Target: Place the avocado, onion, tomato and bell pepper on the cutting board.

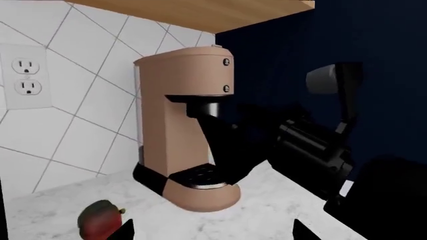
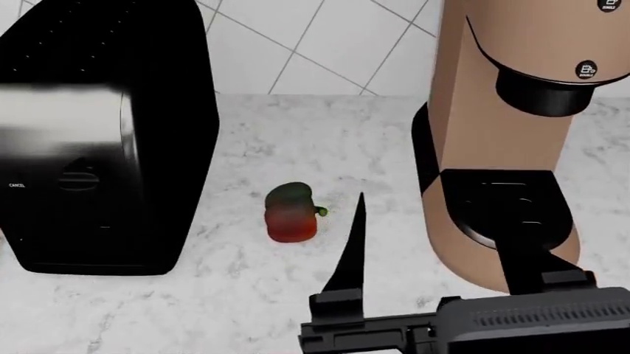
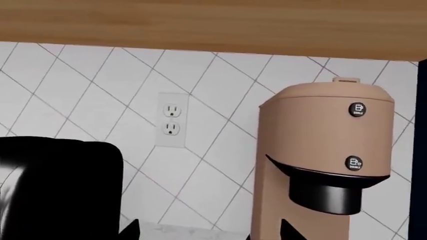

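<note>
1. The step in hand looks like fetching the bell pepper (image 2: 292,214). It is lying on its side on the marble counter (image 2: 295,125), between the black appliance (image 2: 99,133) on the left and the tan coffee machine (image 2: 492,133) on the right, and it is touching neither.
2. The right gripper (image 2: 438,236) is reaching in from the near edge with its jaws spread wide and nothing between them. Its left finger is pointing just right of the pepper, and its right finger is showing in front of the coffee machine's drip tray.
3. The left gripper (image 1: 212,232) is showing only its two fingertips in its own wrist view. They are standing apart and holding nothing, and the pepper is sitting near one tip.
4. The cutting board, avocado, onion and tomato are not appearing in any view, so I am judging the task to be well short of finished.
5. The next move is calling for the right gripper to shift left until the pepper sits between its fingers, then descend and close on it.
6. The coffee machine is crowding the right finger, so that shift needs clearance. The pepper's rounded body may roll if it is nudged from one side.
</note>
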